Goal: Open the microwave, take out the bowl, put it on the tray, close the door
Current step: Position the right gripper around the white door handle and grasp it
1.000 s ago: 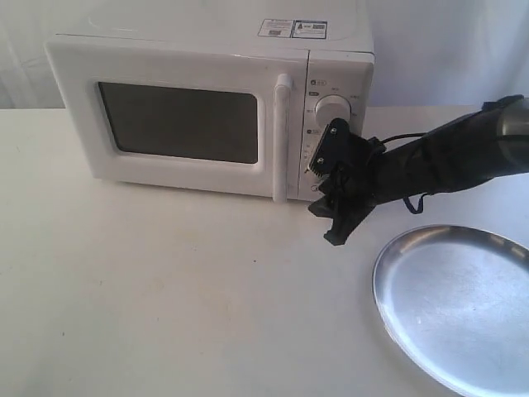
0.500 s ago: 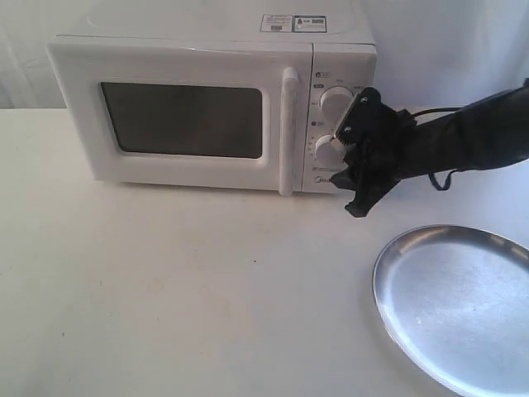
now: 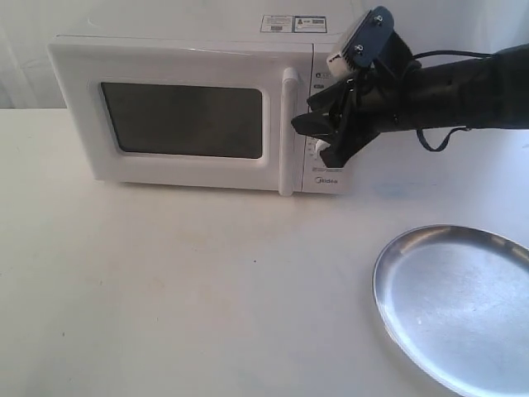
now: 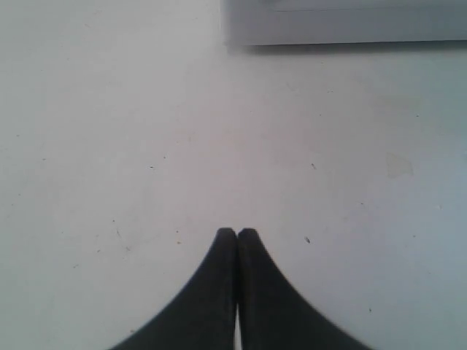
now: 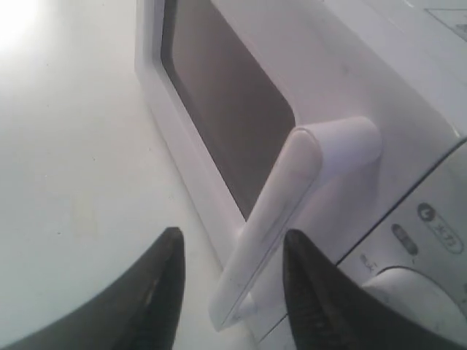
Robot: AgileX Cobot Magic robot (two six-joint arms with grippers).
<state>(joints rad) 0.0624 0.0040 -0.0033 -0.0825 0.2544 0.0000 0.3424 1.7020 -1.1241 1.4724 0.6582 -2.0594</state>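
Right hand (image 3: 312,142) is up at the front of the microwave (image 3: 190,50), fingers spread, not gripping anything. In the right wrist view the white bar handle (image 5: 281,211) runs down between the two fingers (image 5: 162,292); can't tell from that view if either one touches it. In the exterior view the hand sits just right of the handle (image 3: 288,132), in front of the control panel, with the Midea logo (image 3: 328,169) showing below it. The door (image 3: 178,169) is shut flush and the window (image 3: 182,120) is dark, so I can't see inside. The tray (image 3: 455,306) lies flat on the counter (image 3: 165,289) at front right, well apart from the microwave, nothing on it. Left hand (image 4: 237,233) is pressed together, holding nothing, hanging over bare counter with the microwave's lower edge (image 4: 328,25) ahead of it; it's out of the exterior view
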